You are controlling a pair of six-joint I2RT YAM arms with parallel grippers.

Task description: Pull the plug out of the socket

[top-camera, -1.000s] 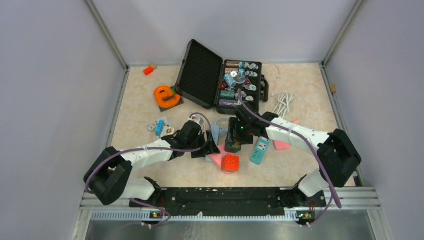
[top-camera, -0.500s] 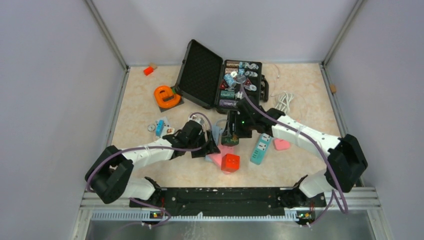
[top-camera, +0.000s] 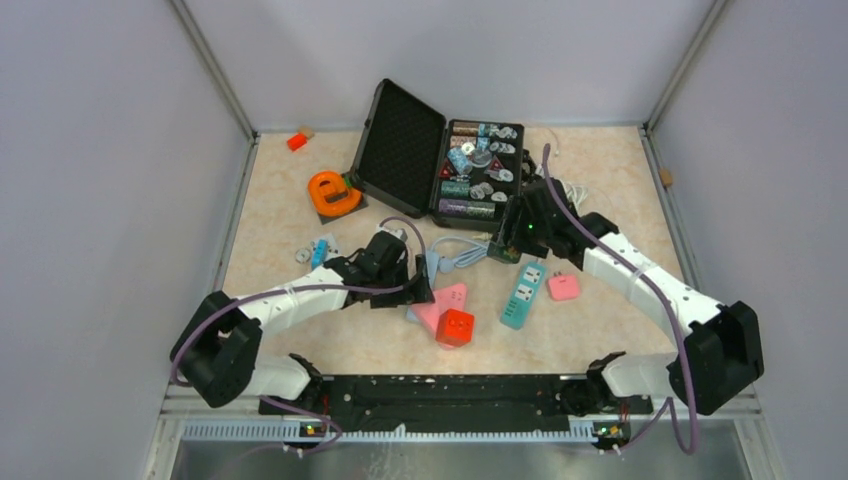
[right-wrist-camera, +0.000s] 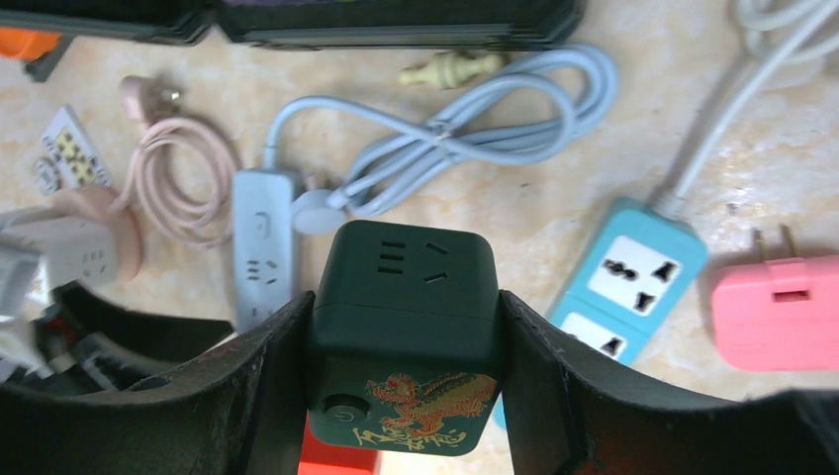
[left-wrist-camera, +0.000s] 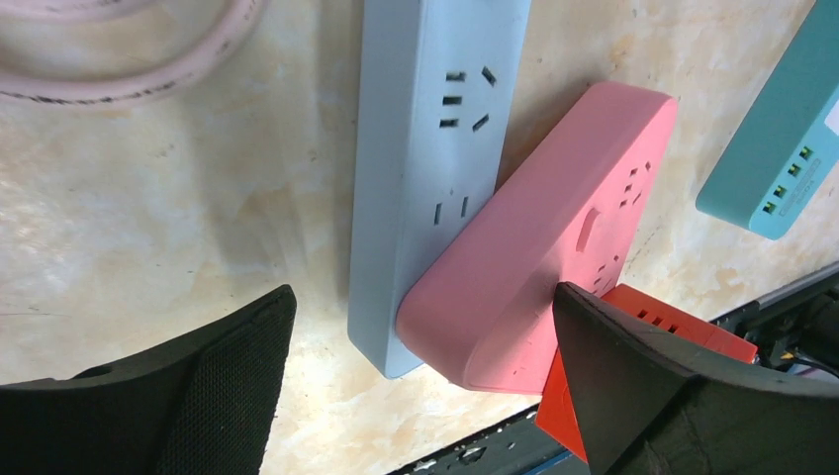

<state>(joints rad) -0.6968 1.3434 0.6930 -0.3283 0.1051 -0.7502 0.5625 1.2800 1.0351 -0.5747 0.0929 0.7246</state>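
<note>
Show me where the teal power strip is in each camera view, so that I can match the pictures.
Top external: the teal power strip lies right of centre, beside the small pink adapter.
Left wrist: upper right corner, cut off by the edge.
Right wrist: right of centre, just right of the dark green cube socket.
Shared landmark: the pale blue power strip.

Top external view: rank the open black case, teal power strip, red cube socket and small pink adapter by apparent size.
1. black case
2. teal power strip
3. red cube socket and small pink adapter: look alike, not ranked.
</note>
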